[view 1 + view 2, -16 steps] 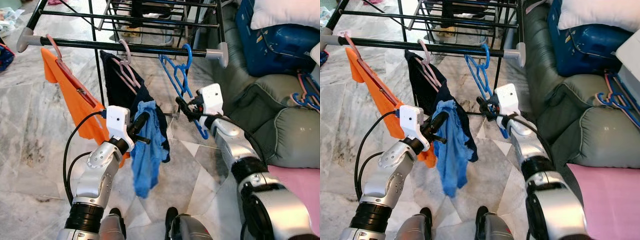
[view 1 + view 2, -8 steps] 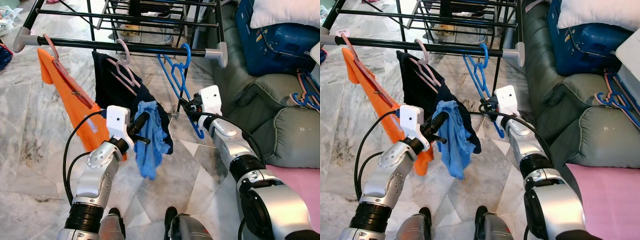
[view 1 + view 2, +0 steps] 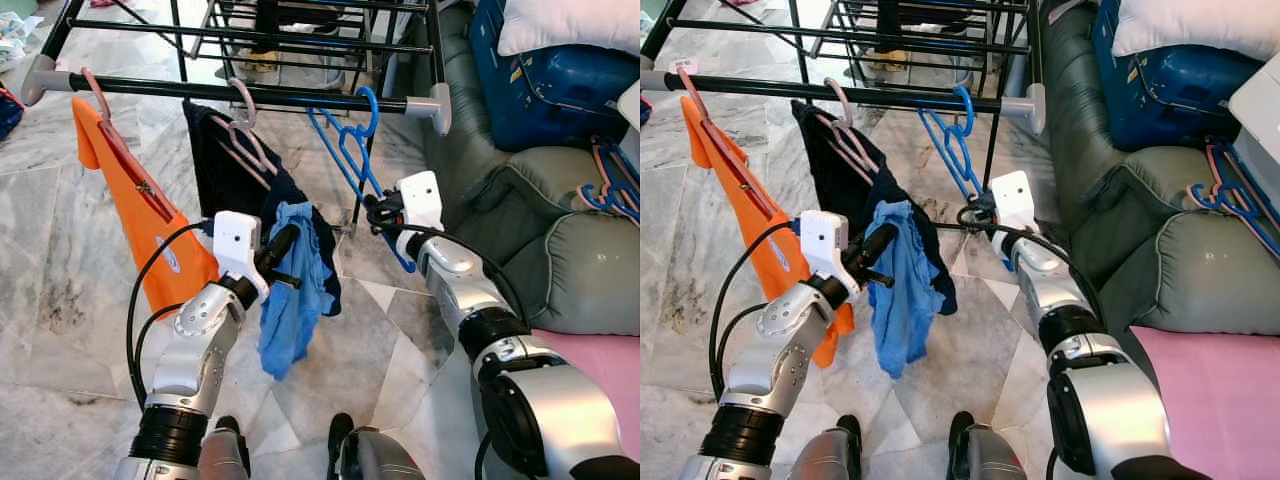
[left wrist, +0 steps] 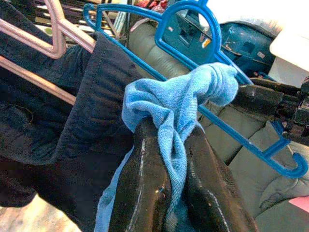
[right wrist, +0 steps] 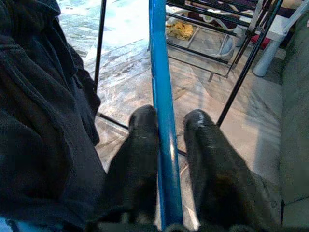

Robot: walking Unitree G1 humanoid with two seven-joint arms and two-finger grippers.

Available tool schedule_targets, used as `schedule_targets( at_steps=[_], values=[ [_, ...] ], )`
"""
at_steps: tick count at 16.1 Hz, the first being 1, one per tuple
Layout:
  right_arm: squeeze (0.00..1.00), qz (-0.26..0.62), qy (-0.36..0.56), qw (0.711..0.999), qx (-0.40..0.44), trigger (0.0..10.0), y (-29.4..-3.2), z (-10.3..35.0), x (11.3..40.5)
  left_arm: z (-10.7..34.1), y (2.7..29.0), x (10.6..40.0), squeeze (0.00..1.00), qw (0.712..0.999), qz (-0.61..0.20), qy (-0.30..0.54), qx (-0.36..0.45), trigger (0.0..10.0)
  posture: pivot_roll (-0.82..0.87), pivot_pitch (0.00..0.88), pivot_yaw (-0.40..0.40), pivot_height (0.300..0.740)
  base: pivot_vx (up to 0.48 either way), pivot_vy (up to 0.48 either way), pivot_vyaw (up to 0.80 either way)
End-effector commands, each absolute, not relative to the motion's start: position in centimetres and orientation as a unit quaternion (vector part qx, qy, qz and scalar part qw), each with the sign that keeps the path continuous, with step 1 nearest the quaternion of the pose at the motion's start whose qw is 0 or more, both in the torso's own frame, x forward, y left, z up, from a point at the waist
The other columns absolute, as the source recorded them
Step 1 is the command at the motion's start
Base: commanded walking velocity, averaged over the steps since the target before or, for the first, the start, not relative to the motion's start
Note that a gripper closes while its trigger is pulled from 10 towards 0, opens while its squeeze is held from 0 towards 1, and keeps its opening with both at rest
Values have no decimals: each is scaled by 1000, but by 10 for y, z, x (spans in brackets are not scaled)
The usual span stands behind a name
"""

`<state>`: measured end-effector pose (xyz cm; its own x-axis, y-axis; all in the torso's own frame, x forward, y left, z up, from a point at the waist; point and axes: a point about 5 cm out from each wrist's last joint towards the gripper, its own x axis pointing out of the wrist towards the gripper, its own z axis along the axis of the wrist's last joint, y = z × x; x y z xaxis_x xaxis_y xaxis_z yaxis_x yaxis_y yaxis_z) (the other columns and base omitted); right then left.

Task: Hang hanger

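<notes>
A blue plastic hanger (image 3: 350, 150) hooks over the black rail (image 3: 300, 97) of a drying rack, near the rail's right end. My right gripper (image 3: 374, 212) is open around the hanger's lower bar (image 5: 161, 96), which runs between its fingers (image 5: 140, 145). My left gripper (image 3: 283, 243) is shut on a light blue cloth (image 3: 295, 300) that dangles below it, just in front of a dark garment (image 3: 215, 170) on a pink hanger (image 3: 245, 130). In the left wrist view the cloth (image 4: 169, 106) bunches over the fingertips (image 4: 145, 188), close to the blue hanger (image 4: 193, 53).
An orange garment (image 3: 140, 220) hangs at the rail's left end. A grey-green sofa (image 3: 560, 250) stands to the right, with a blue case (image 3: 560, 80), a white pillow (image 3: 570, 25) and more hangers (image 3: 610, 190). Marble floor lies below, more rack bars behind.
The blue cloth and the orange garment have swung. My right gripper, still around the blue hanger, has moved slightly. The camera has shifted a little.
</notes>
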<state>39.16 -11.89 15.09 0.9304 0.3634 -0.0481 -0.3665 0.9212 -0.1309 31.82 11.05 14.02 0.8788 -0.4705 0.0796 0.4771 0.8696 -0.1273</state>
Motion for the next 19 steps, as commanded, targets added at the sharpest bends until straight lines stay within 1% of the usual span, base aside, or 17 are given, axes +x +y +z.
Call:
schedule_targets(
  at_steps=[1,4,5,6,7,8,9,14,19],
  values=[
    [0,181,8,981,-66,0,-120,152,393,142,107,317,0,965,-253,-26,-65,10000,109,251,-62,740,0,0,0],
    [0,177,-5,982,-60,0,-120,157,394,142,107,317,0,965,-252,-26,-65,10000,111,252,-62,740,0,0,0],
    [0,177,-6,982,-61,706,-120,157,394,142,107,317,0,965,-252,-26,-65,10000,111,252,-61,740,0,0,0],
    [0,178,-6,982,-61,706,-120,157,394,142,107,317,0,965,-252,-26,-64,10000,112,252,-60,740,0,0,0],
    [0,180,-6,982,-61,3412,-119,156,393,142,107,316,0,965,-252,-26,-64,10000,112,252,-62,740,0,0,0],
    [0,181,-6,982,-61,8157,-118,156,393,142,107,316,0,965,-252,-25,-64,10000,112,252,-62,740,0,0,0],
    [0,181,-4,981,-63,10000,-118,156,393,141,107,316,0,965,-252,-25,-64,10000,112,252,-62,740,0,0,0],
    [0,178,1,982,-70,10000,-117,156,394,140,106,316,0,965,-253,-23,-63,10000,113,253,-65,740,0,0,0],
    [0,146,-61,986,-54,10000,-124,171,395,143,109,317,0,968,-241,-32,-64,10000,117,255,-70,740,0,0,0]
  ],
)
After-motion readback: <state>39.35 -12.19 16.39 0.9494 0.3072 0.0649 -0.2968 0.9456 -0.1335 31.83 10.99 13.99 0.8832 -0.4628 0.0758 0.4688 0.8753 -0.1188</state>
